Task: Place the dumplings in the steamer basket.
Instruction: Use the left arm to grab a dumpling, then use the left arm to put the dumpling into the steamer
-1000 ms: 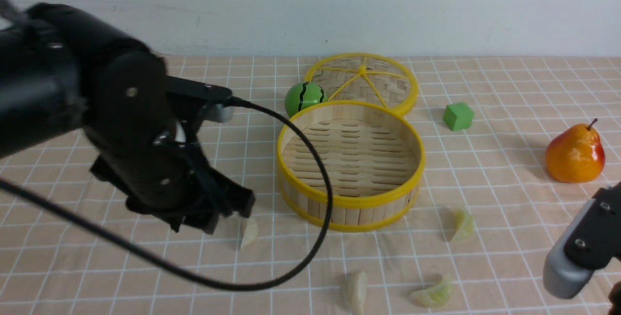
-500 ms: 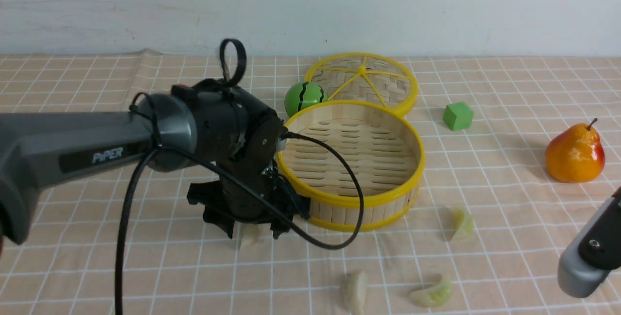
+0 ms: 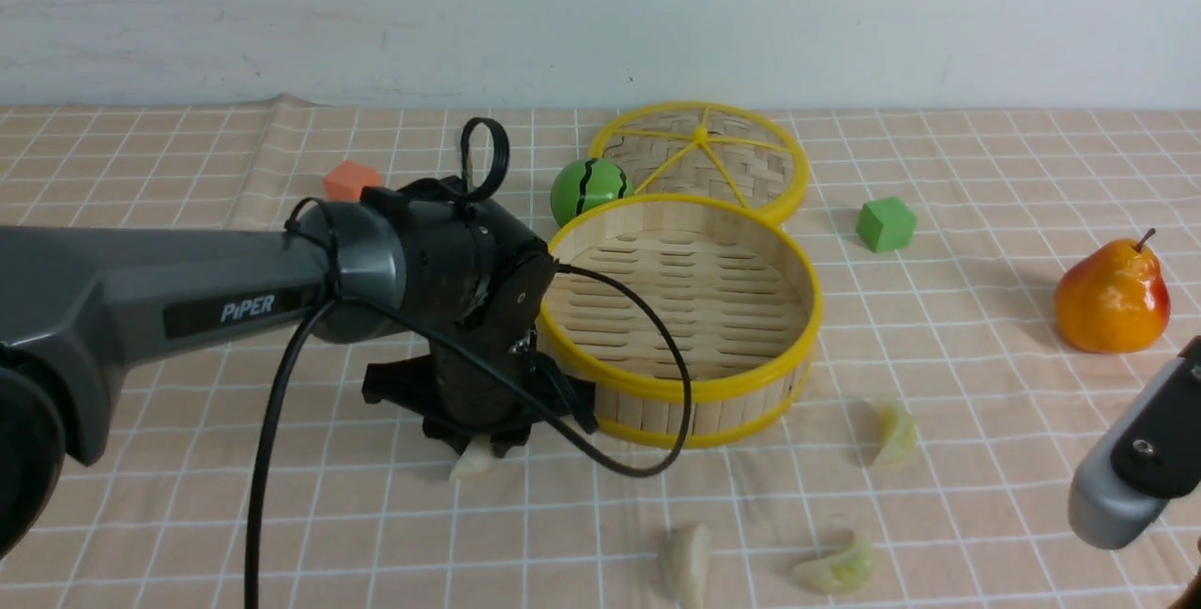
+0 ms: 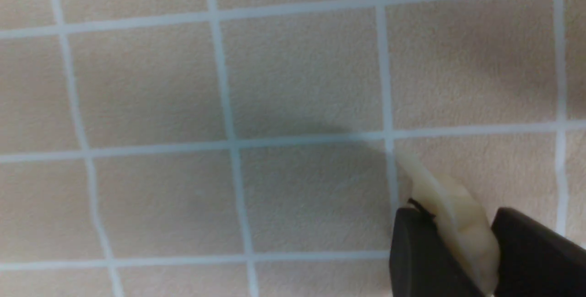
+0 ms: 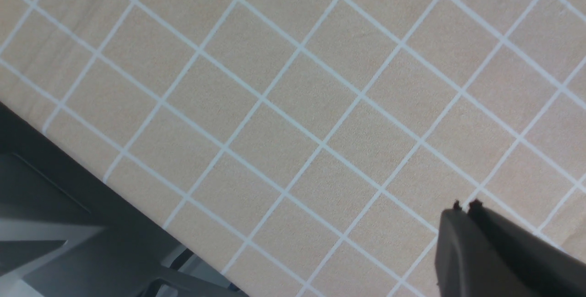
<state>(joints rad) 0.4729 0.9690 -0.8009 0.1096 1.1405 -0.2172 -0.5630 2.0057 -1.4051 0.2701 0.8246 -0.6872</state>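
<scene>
grasp step: the left tool (image 4: 464, 251) is pinched on a cream dumpling (image 4: 451, 210), a pleated, waxy-looking crescent, low over the checked-cloth table (image 3: 188, 515) and just beside the basket (image 3: 657, 414). next, i judge: lift above the yellow rim, carry over the slatted bamboo floor, release. other dumplings (image 3: 688, 564) lie before the basket. the right tool (image 5: 467, 205) is closed and empty.

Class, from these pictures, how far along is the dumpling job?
Done: nothing, the basket is empty. In hand: the left gripper pinches a cream dumpling. Left: placing it, then the second cream dumpling, the far green dumpling and the near green dumpling.
</scene>
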